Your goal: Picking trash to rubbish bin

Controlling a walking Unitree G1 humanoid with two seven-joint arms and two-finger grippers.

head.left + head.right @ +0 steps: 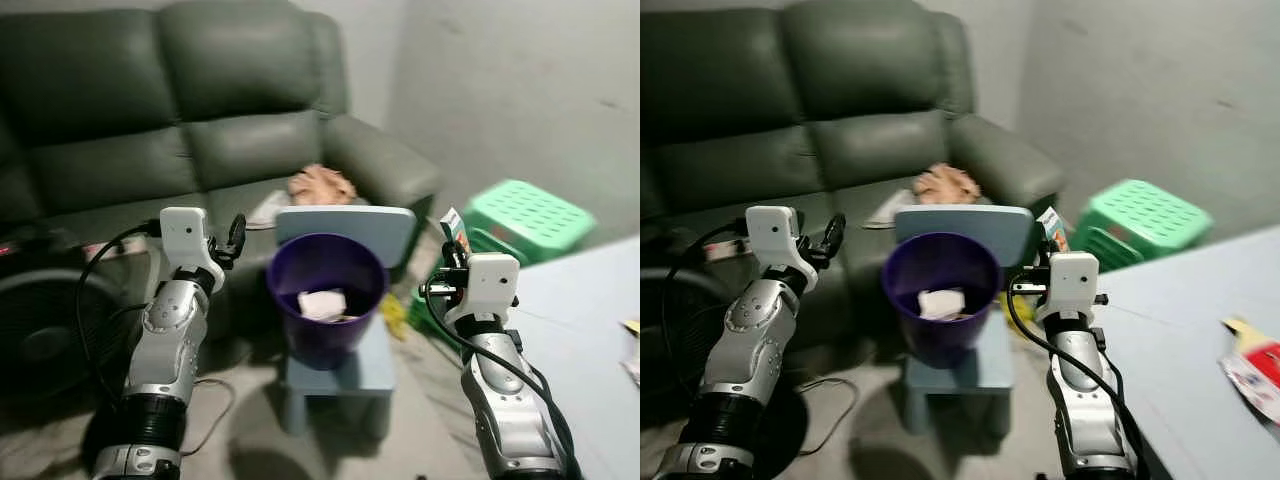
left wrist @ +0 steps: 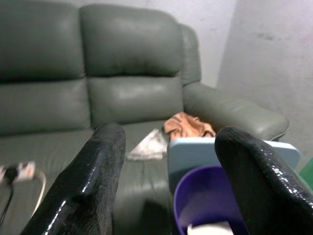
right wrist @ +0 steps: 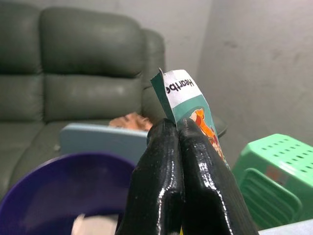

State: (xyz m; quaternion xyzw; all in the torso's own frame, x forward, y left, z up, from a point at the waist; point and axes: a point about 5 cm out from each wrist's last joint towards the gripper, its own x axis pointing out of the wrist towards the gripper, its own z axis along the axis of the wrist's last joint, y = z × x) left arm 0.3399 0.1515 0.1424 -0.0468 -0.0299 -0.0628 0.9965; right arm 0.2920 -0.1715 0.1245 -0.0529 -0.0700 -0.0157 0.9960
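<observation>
- Left eye view: a purple bin [image 1: 325,305] stands on a small pale blue chair [image 1: 350,365], in front of a dark green sofa [image 1: 150,110]; the bin serves as the landmark here.
- A white crumpled piece of trash [image 1: 322,303] lies inside the bin.
- The right gripper [image 3: 178,128] is raised just to the right of the bin, near rim height, its fingers pressed together on a green and white snack wrapper [image 3: 188,105].
- The wrapper sticks up above the fingertips, beside the bin and not over its opening.
- The left gripper [image 1: 236,238] is raised to the left of the bin, fingers spread apart with nothing between them.
- Behind the bin, an orange-beige cloth [image 1: 321,185] and a pale wrapper [image 2: 146,146] lie on the sofa seat.
- Green plastic stools [image 1: 520,220] are stacked to the right of the bin, against the wall.
- Further right is a pale table [image 1: 1180,350] with a red and yellow packet [image 1: 1252,365] on it.
- A dark fan [image 1: 40,320] stands well to the left of the bin.
</observation>
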